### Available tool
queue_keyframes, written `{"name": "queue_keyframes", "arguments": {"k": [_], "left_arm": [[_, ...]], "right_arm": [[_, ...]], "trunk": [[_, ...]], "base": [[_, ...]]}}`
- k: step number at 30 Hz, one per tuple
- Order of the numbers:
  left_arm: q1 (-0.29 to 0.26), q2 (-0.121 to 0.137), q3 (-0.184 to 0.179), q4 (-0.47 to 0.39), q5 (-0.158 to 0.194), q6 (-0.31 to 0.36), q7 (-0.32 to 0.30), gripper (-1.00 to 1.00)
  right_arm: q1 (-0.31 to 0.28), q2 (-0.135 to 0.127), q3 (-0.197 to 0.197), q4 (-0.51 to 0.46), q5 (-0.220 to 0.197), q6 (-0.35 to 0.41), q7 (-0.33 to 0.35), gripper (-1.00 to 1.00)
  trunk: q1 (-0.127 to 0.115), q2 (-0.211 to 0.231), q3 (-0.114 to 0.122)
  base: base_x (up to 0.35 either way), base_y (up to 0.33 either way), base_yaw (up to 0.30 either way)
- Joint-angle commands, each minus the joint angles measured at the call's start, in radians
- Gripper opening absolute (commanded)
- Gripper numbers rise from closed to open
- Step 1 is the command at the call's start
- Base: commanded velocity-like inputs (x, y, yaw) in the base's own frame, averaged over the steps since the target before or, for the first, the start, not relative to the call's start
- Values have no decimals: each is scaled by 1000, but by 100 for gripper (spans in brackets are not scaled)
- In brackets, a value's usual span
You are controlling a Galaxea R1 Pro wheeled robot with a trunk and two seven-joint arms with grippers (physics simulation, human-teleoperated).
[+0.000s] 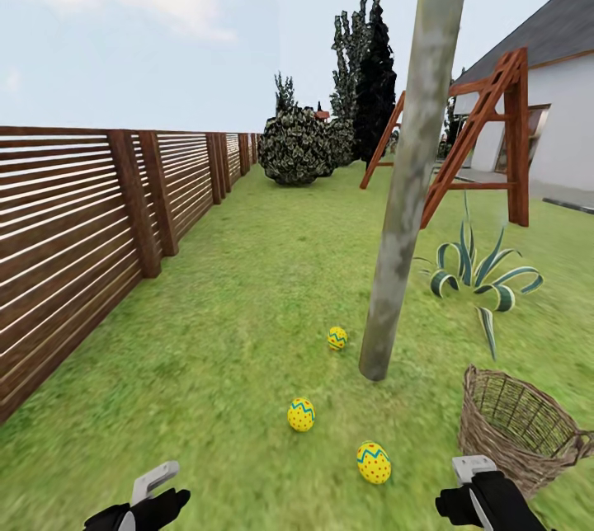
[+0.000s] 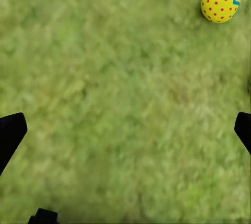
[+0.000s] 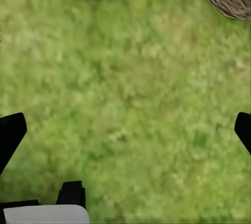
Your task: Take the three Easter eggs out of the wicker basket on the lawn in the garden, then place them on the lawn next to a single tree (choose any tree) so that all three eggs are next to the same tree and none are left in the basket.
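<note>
Three eggs sit on the lawn (image 1: pixel 231 308) by the tree (image 1: pixel 404 209): one (image 1: pixel 301 415) left of it, one (image 1: pixel 337 338) just beside its base, one (image 1: pixel 374 462) nearer the robot. Basket (image 1: pixel 520 425) is right of the tree. Left hand (image 2: pixel 125 130) and right hand (image 3: pixel 125 130) both spread wide, holding nothing.

You have three eggs (image 1: pixel 337 338) (image 1: pixel 301 414) (image 1: pixel 374 462) on the lawn (image 1: pixel 231 333) at the tree's (image 1: pixel 404 209) seven o'clock; the basket (image 1: pixel 520 428) sits at its four o'clock.
</note>
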Motion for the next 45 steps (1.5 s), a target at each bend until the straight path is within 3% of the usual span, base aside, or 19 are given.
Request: {"name": "queue_keyframes", "arguments": {"k": [1,4,5,8,12,15,18,23,26,32,37,42,45], "left_arm": [[-1,0,3,-1,3,7,-4,100],[0,0,3,0,3,11,-4,100],[0,0,3,18,2,13,-3,100],[0,10,5,190,-1,11,-9,100],[0,15,3,304,-4,10,-14,100],[0,15,1,437,-8,7,-14,100],[0,17,-1,496,-26,3,-15,100],[0,33,-1,526,-84,-13,-15,100],[0,41,1,549,-101,-20,-16,100],[0,42,2,681,-104,-26,-16,100],[1,42,2,763,-106,-37,-16,100],[6,42,2,790,-106,-161,-16,100],[7,42,2,795,-105,-182,-16,100]], "right_arm": [[0,1,-2,-1,11,4,10,100],[0,2,-2,24,10,4,12,100],[0,2,-2,86,9,2,14,100],[0,8,-2,208,15,-74,13,100],[0,19,-2,294,17,-177,10,100],[0,44,-2,368,19,-196,9,100],[0,53,-2,433,20,-204,8,100],[0,56,-1,468,17,-223,15,100],[0,68,-1,527,16,-272,16,100],[0,82,-1,754,18,-518,8,100],[0,83,-1,871,20,-592,7,100],[0,86,-1,930,21,-626,6,100],[0,85,-1,949,21,-631,5,100]], "trunk": [[-4,7,2],[-15,28,11],[-19,35,15],[-31,56,24],[-46,84,37],[-58,105,46],[-69,126,55],[-88,161,71],[-100,182,80],[-123,224,99],[-142,259,115],[-161,294,131],[-173,315,140]], "base": [[0,0,0],[0,0,0],[0,0,0],[0,0,0],[0,0,0],[0,0,0],[0,0,0],[0,0,0],[0,0,0],[0,0,0],[0,0,0],[0,0,0],[0,0,0]]}}
